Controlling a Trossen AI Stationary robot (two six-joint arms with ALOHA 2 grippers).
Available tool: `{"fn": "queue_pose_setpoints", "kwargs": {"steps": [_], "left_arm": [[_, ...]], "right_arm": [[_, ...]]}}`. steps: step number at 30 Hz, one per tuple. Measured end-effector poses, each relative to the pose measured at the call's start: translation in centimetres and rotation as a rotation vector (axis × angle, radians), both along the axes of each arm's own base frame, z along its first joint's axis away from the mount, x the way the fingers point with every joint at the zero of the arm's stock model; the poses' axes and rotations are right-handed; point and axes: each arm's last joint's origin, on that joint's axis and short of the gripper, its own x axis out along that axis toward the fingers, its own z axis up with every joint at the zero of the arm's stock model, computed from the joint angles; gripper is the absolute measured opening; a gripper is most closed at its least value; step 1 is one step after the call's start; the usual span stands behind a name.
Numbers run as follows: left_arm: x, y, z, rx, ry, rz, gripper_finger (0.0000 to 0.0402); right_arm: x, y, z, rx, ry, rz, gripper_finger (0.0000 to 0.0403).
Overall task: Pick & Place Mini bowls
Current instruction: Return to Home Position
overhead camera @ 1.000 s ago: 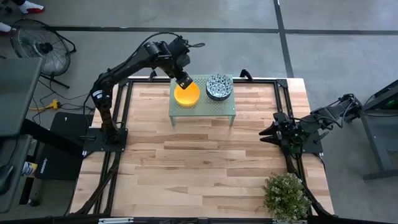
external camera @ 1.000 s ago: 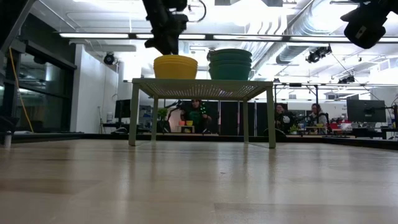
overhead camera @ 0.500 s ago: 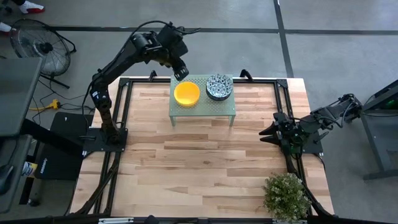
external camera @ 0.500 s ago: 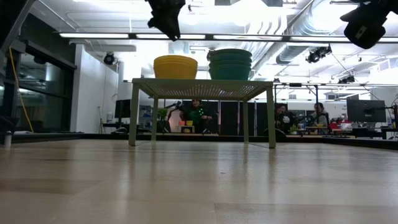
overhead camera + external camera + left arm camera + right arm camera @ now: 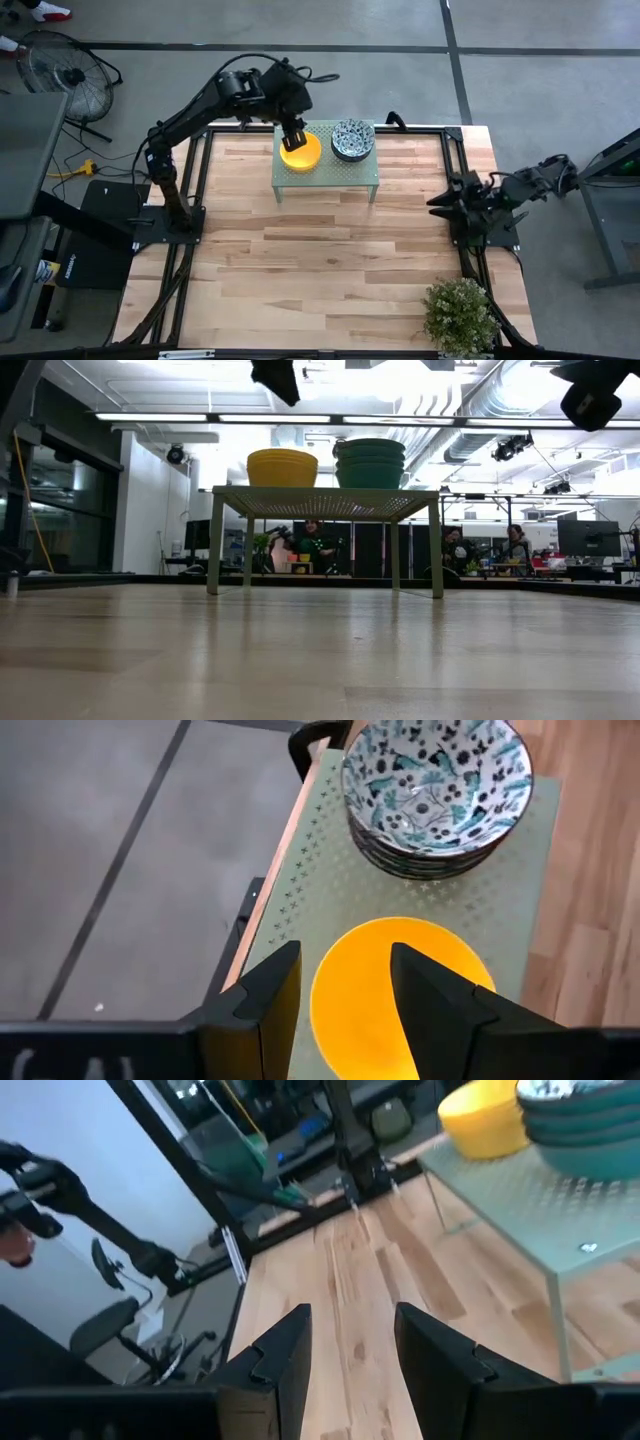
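Yellow bowl stack [image 5: 301, 152] and patterned bowl stack [image 5: 352, 139] appear complete on the rack [image 5: 330, 180]; the left gripper [image 5: 294, 135] above them and the right gripper [image 5: 438, 204] at the table [image 5: 300, 270]'s right edge are both spread empty, leaving only homing.

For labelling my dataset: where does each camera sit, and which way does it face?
High view: above the table, facing straight down; left gripper over the yellow bowls, right gripper at the table's right edge.
Low view: at table-top height, facing level at the rack; arm parts at top.
Left wrist view: on the left arm, facing down past open fingers at the yellow bowls.
Right wrist view: on the right arm, facing across the table past open fingers.
Shared: all four show the yellow bowls and patterned bowls.
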Motion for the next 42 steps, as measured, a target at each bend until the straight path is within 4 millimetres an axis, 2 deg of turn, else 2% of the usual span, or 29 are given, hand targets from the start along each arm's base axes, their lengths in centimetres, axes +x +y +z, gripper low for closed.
{"fn": "queue_pose_setpoints", "kwargs": {"steps": [7, 9, 11, 12, 14, 16, 19, 21, 24, 26, 28, 35, 37, 42], "left_arm": [[-0.5, -2.4, 0.8, 0.045, -0.046, -0.058, 0.0152], [-1.1, -3.0, 0.7, 0.043, -0.035, -0.069, 0.0152], [-0.3, -3.9, 0.3, 0.061, -0.088, -0.094, 0.0152], [-0.4, -4.3, 0.0, 0.059, -0.089, -0.102, 0.0152], [-0.8, -5.1, -1.0, 0.048, -0.077, -0.127, 0.0152], [0.1, -6.2, -1.7, 0.052, -0.153, -0.143, 0.0152], [-1.6, -7.3, -3.4, 0.034, -0.141, -0.150, 0.0152], [-1.2, -8.5, -4.0, 0.037, -0.285, -0.159, 0.0152], [-3.5, -9.9, -6.7, 0.016, -0.292, -0.150, 0.0152], [-3.8, -10.9, -7.5, 0.002, -0.425, -0.140, 0.0152], [-5.6, -11.7, -9.1, -0.011, -0.439, -0.117, 0.0152], [-9.5, -14.7, -12.3, 0.004, -0.627, -0.087, 0.0152], [-10.1, -15.4, -12.8, 0.014, -0.716, -0.078, 0.0152], [-11.2, -17.1, -15.6, 0.012, -0.783, -0.084, 0.0152]], "right_arm": [[-1.3, -0.8, 0.1, -0.021, -0.061, -0.051, 0.0133], [-1.4, -1.0, 0.1, -0.029, -0.069, -0.069, 0.0133], [-1.5, -1.0, 0.2, -0.035, -0.074, -0.069, 0.0133], [-1.6, -1.0, 0.2, -0.035, -0.080, -0.068, 0.0133], [-1.3, -0.9, 0.1, -0.034, -0.115, -0.068, 0.0133], [-0.8, -0.6, -0.6, -0.035, -0.161, -0.050, 0.0133], [0.0, -0.2, -2.1, -0.017, -0.244, -0.054, 0.0133], [0.3, 0.0, -3.3, -0.004, -0.280, -0.062, 0.0133], [0.6, 0.1, -4.2, 0.027, -0.343, -0.078, 0.0133], [0.9, 0.2, -4.7, 0.018, -0.327, -0.077, 0.0133], [0.9, 0.1, -4.6, 0.022, -0.336, -0.106, 0.0133], [0.9, -0.3, -4.5, -0.001, -0.353, -0.169, 0.0133], [1.0, -0.3, -4.6, 0.009, -0.376, -0.180, 0.0133], [2.0, -0.2, -6.0, 0.047, -0.515, -0.180, 0.0133]]}}
